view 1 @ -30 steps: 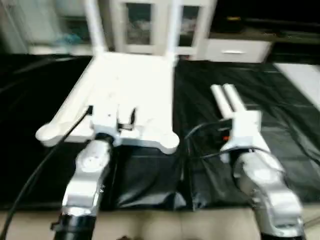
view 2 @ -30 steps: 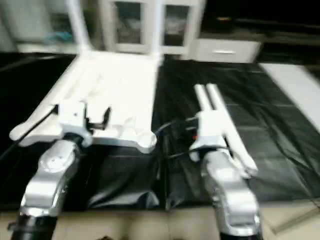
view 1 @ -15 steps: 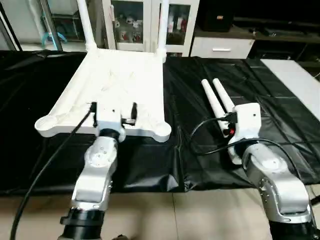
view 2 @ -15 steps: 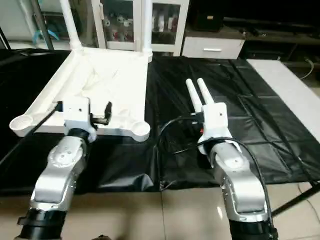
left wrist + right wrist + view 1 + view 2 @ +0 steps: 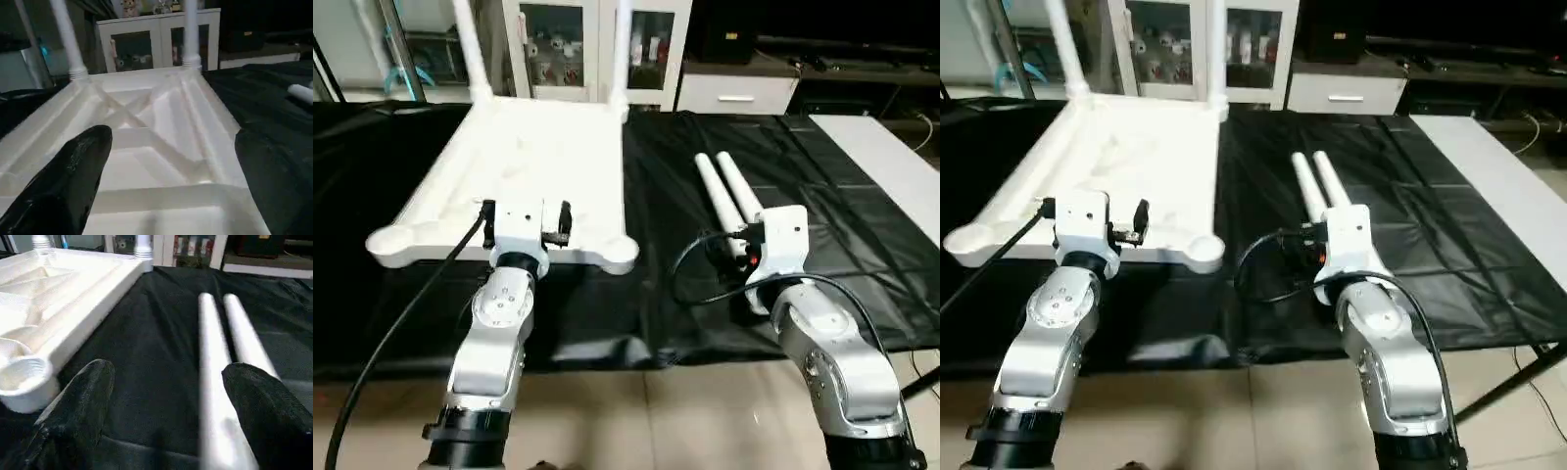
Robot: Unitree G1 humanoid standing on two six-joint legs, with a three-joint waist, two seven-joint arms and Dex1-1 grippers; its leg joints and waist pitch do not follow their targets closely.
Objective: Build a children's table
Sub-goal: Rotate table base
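The white tabletop lies underside up on the left of the black cover, and its X-braced ribs show. Two white legs stand upright in its far corner sockets. Two more legs lie side by side on the cover to the right. My left gripper hovers open at the tabletop's near edge, between the two near corner sockets, with nothing in it. My right gripper is open over the near ends of the lying legs, and one leg runs between its fingers.
The black cover ends at the table's front edge, with tiled floor below. A white cabinet with glass doors and a low white drawer unit stand behind. A white board lies at the far right. A black cable trails from my left arm.
The whole picture has shifted and sharpened as the camera moved. Both grippers keep their places over the tabletop's edge and the lying legs, and both stay open.
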